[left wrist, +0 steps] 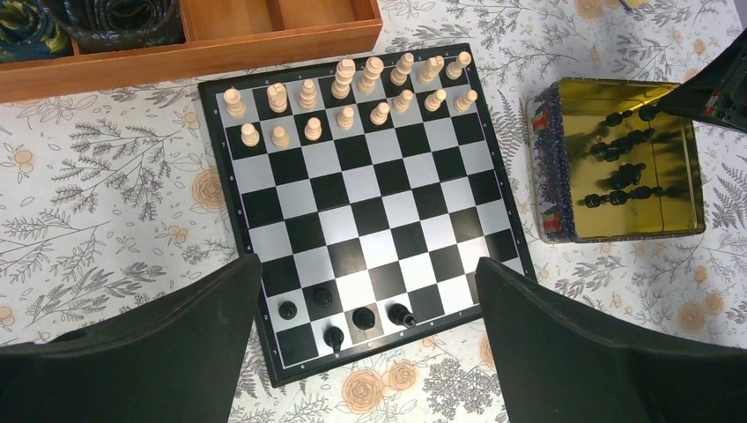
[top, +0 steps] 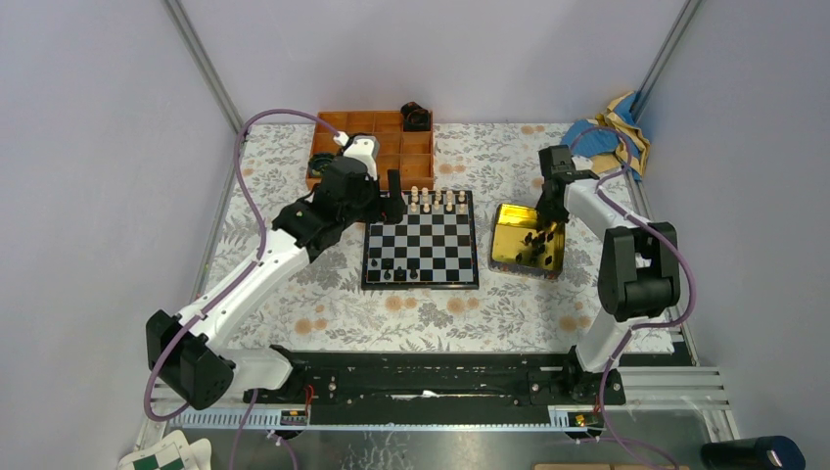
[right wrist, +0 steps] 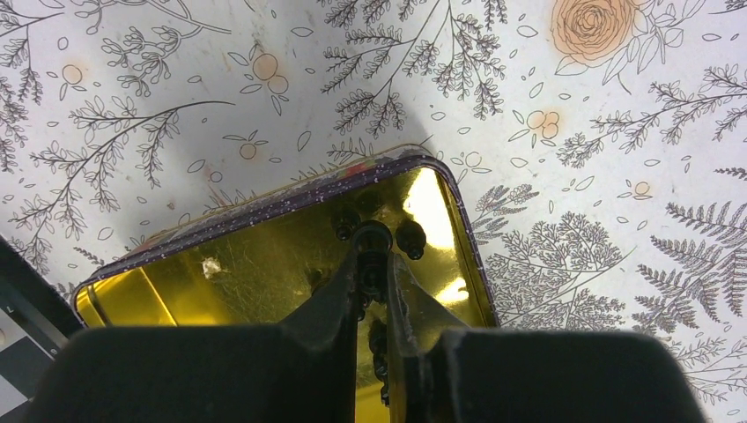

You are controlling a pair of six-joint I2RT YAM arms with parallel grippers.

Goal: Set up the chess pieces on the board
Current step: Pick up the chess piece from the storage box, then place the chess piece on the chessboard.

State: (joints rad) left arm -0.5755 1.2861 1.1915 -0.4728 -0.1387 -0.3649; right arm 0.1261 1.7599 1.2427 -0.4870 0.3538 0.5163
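The tin is metal, its inside a mirror-bright gold that throws back reflections (the outer wall looks dark and speckled with glitter); the board is smooth and glossy, black checks beside silvery, satin ones; the chess pieces are shiny black and look like plastic; the cream chessmen look like pale, matt wood; the tray is smooth orange-brown wood; the tablecloth is matt, printed with flowers; the left gripper has fingers of dull black plastic.
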